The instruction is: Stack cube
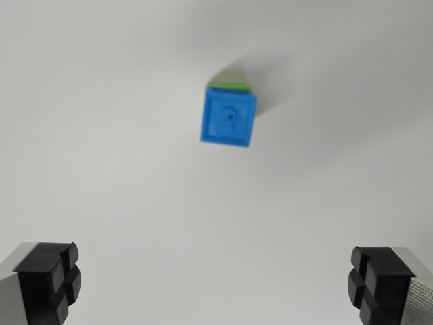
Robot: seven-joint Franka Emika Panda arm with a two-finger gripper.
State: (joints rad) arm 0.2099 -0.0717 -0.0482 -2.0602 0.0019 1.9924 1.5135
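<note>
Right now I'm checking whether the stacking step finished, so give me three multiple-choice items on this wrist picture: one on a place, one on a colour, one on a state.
1. Where is the blue plastic cube with the raised mark on its top face?
A. On top of a green block
B. Between the fingertips
C. At the wrist view's left edge

2. What colour shows at the far edge under the blue cube?
A. Red
B. Green
C. Yellow

3. How does the gripper stand?
A. Shut on the cube
B. Shut on nothing
C. Open, holding nothing

Answers:
1 A, since a green block peeks out from beneath its far side.
2 B, a thin green strip shows there.
3 C, the black fingertips sit far apart at the lower corners with only the white table between.
</note>
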